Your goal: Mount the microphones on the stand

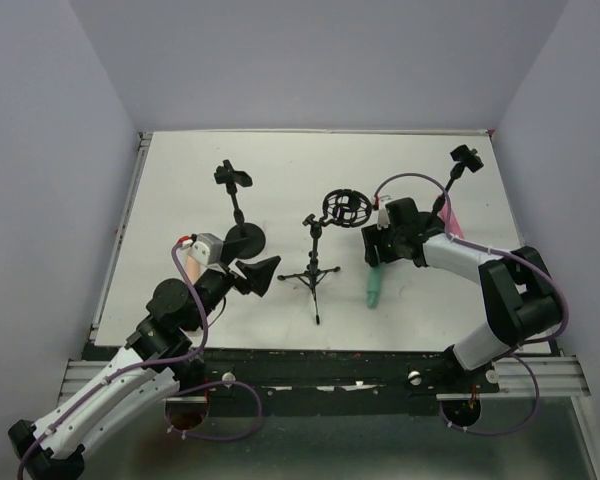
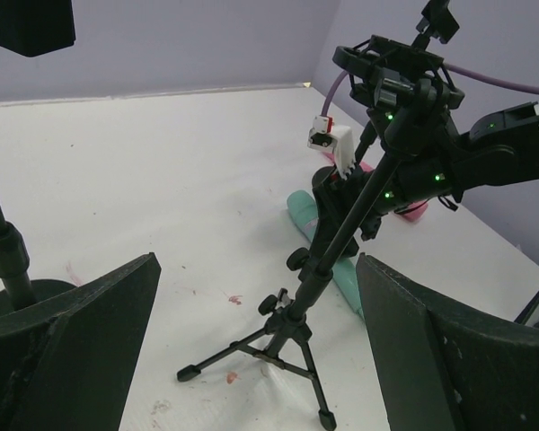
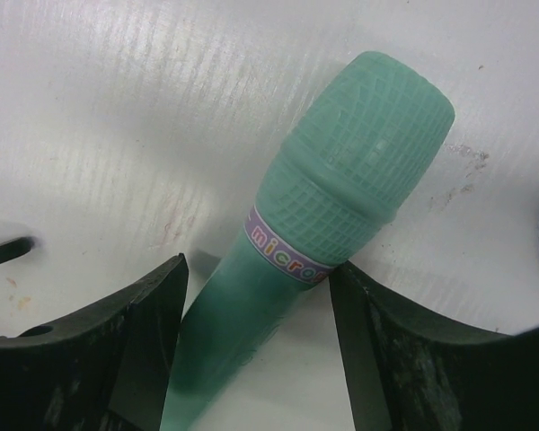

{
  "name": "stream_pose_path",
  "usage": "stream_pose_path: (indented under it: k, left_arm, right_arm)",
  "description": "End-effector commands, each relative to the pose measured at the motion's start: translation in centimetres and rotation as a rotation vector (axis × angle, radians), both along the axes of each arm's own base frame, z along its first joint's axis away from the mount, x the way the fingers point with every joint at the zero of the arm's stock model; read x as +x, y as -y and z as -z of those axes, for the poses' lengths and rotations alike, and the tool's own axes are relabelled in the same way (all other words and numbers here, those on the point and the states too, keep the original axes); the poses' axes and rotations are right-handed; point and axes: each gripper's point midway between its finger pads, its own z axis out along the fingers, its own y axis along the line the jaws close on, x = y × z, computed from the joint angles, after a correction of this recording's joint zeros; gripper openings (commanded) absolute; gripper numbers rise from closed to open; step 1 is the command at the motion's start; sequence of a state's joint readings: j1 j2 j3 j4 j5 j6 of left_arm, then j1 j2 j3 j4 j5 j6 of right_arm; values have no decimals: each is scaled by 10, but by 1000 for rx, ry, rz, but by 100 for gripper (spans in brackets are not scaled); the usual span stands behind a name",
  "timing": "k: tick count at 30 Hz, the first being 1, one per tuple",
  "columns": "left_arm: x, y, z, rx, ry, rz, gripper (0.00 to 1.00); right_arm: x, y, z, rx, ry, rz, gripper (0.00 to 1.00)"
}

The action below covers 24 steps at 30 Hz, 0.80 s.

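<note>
Within right pincer (image 3: pixel 256 271), mint microphone (image 3: pixel 359 162), maybe touching

My left gripper (image 2: pixel 256 265) hangs with its fingers (image 2: pixel 72 341) spread wide apart. Between them I see a black tripod stand (image 2: pixel 320 269) upright on the white table (image 2: pixel 162 162), a ring-shaped cradle (image 2: pixel 391 67) at its top. Behind it a mint green microphone (image 2: pixel 302 211) lies flat, with the right arm (image 2: pixel 494 148) reaching over it and a pink microphone (image 2: pixel 415 212) beyond. A second stand's pole (image 2: pixel 0 251) rises at my left.
</note>
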State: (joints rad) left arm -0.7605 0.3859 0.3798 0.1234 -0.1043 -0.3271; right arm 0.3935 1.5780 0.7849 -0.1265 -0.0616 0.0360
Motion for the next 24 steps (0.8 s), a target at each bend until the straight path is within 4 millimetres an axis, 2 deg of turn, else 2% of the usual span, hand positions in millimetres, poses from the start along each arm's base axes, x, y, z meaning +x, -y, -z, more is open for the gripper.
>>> stream_pose_path:
  k: [1,5,7,9,11,13,16,17,24]
  left_arm:
    - [-5,-1,-11,-42,-4,12,98]
    - [-8,-2,-14,-63,-5,21,98]
    - [-9,-1,-15,-69,-4,26,98]
    - [-10,-2,-16,-77,-4,27,98]
    - [-11,-2,-16,-81,-6,31,98]
    - [-12,-1,-17,-85,-9,38,98]
    - [-14,0,-18,-93,-12,50,99]
    - [-14,0,-18,-95,-14,50,99]
    - [-19,-3,-18,-104,-17,53,98]
  right_arm:
    - [-5,-1,6,-37,-41,-64,68]
    - [-5,-3,2,-39,-26,-102,59]
    - [-5,-2,-1,-53,-12,-134,51]
    - [-5,-2,-3,-70,-6,-178,47]
    - [-6,0,-2,-98,-17,-216,47]
    - [-11,4,1,-129,-53,-262,55]
    - [-23,3,2,-130,-94,-363,83]
    - [-26,4,2,-120,-103,-381,87]
    - [-32,23,-6,-83,-118,-393,85]
